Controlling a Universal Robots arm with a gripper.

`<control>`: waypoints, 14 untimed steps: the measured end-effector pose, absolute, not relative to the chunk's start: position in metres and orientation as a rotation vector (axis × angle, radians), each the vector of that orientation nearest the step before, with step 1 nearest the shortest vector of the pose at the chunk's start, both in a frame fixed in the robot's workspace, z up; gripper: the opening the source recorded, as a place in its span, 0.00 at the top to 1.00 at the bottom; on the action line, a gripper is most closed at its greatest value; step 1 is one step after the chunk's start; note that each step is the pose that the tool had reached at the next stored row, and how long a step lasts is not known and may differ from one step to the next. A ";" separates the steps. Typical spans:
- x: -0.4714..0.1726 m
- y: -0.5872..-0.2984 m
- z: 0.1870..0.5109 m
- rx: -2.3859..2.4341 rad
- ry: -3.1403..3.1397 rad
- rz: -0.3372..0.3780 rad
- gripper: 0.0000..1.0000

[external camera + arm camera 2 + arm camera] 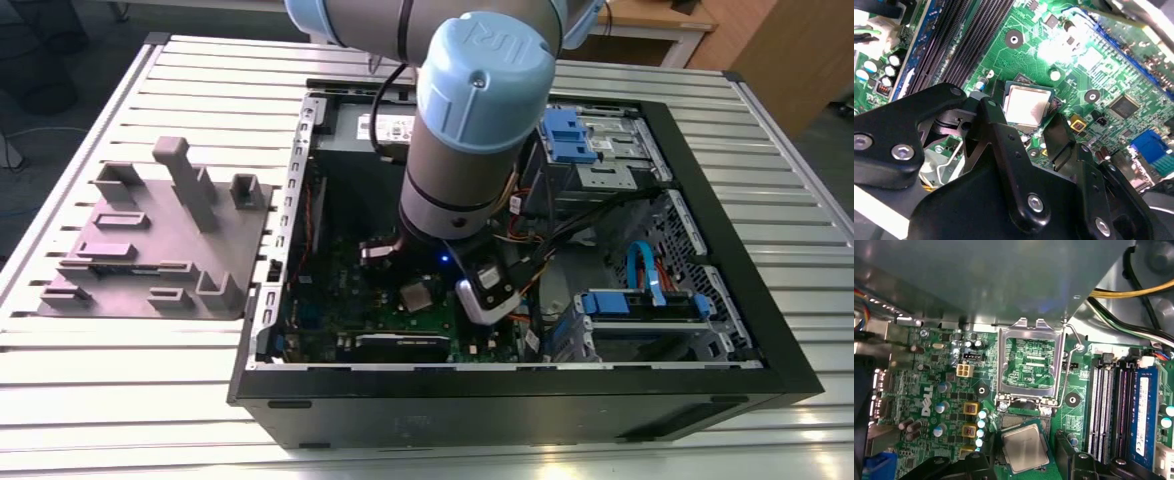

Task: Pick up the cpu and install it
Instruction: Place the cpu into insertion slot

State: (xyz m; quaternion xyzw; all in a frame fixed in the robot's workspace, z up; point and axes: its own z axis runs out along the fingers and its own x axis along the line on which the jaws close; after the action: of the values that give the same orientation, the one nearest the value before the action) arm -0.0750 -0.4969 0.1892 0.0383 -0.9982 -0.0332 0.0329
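On the exterior view's left, the grey holder block (154,240) stands near the left edge of the slatted table (80,400), and I see no chip on it. Further right, the open computer case (534,410) takes the middle of the table, and the arm (467,150) reaches down into it over the motherboard (387,310).

The cpu (1026,102) lies on its socket near the front edge of the board, silvery top up, a little askew to the board's lines in the first wrist view. It is not yet seated. The gripper (1020,114) hovers right over it. Its black fingers (996,125) stand apart on either side of the chip, wider than it, and seem not to touch its rim.

Judged from this, the gripper has still to close on the chip and install it. The metal retention frame (1002,365) stands swung open beside the socket with its lever (1068,370) unlatched, so the chip is not locked in.
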 end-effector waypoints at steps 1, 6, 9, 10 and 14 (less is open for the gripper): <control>-0.075 -0.497 0.189 0.133 -3.071 -0.102 0.42; -0.074 -0.497 0.189 0.180 -3.068 -0.100 0.42; -0.072 -0.498 0.188 0.180 -3.068 -0.100 0.42; -0.072 -0.498 0.188 0.180 -3.068 -0.100 0.42; -0.072 -0.499 0.188 0.187 -3.067 -0.100 0.49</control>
State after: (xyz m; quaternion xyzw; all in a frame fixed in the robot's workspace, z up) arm -0.0720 -0.4990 0.1880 0.0607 -0.9971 -0.0325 0.0337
